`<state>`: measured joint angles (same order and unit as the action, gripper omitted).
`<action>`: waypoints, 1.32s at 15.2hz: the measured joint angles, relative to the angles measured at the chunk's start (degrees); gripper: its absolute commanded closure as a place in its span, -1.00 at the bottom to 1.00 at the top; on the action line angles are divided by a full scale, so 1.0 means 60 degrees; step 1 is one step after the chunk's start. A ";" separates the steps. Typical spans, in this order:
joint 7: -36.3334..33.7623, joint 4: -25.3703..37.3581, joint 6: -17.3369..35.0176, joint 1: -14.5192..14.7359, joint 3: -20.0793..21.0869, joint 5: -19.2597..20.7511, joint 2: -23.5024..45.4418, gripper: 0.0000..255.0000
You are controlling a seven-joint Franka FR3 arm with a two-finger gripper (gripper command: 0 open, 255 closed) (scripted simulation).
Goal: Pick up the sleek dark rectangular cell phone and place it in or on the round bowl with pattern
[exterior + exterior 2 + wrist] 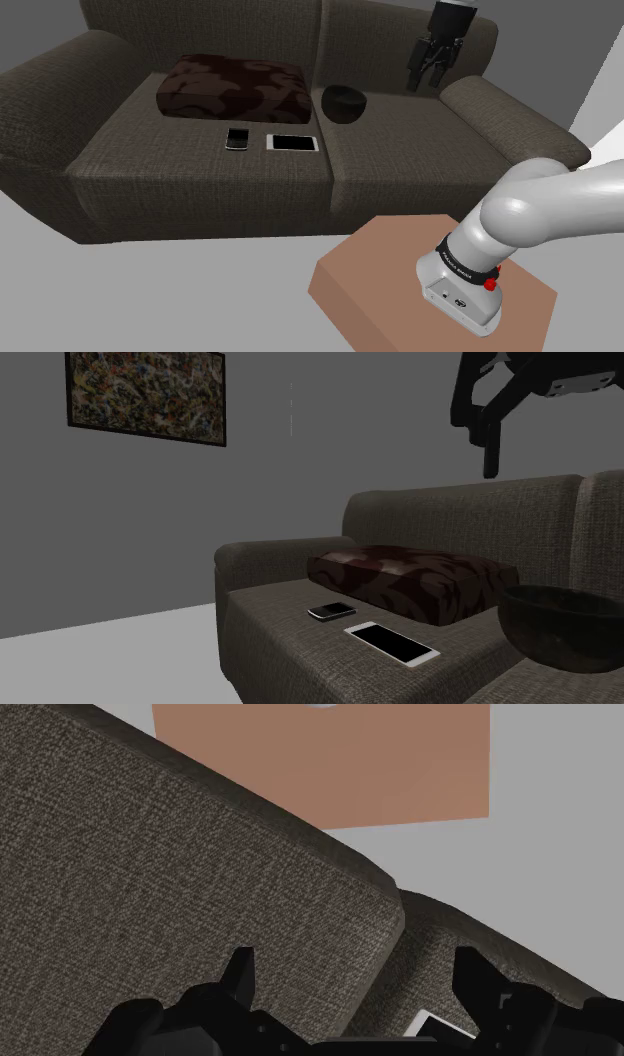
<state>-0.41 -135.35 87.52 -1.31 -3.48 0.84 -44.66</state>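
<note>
Phone (237, 138) flat on sofa seat (170, 152), long axis front-to-back | end effector (427, 84) released, empty

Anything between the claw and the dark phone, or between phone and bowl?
Nothing visible blocks the claw, which hangs high above the sofa. A white-edged phone lies flat beside the dark phone on the bowl's side.

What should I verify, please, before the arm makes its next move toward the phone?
1. End effector open: ok, its fingers stand apart in the wrist view.
2. End effector empty: ok.
3. Positioned over a phone: not ok, it hangs high by the sofa back, to the shoulder view's right of both phones.
4. Which phone is meant: cannot tell, a small dark phone and a white-rimmed phone lie side by side.
5. Dark bowl free: ok, nothing seen in it.
</note>
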 measured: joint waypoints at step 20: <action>-0.3947 0.1073 0.4057 0.0488 0.2464 -0.1227 0.4718 -1.00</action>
<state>-24.09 -128.91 111.86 1.62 11.30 -6.52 -16.35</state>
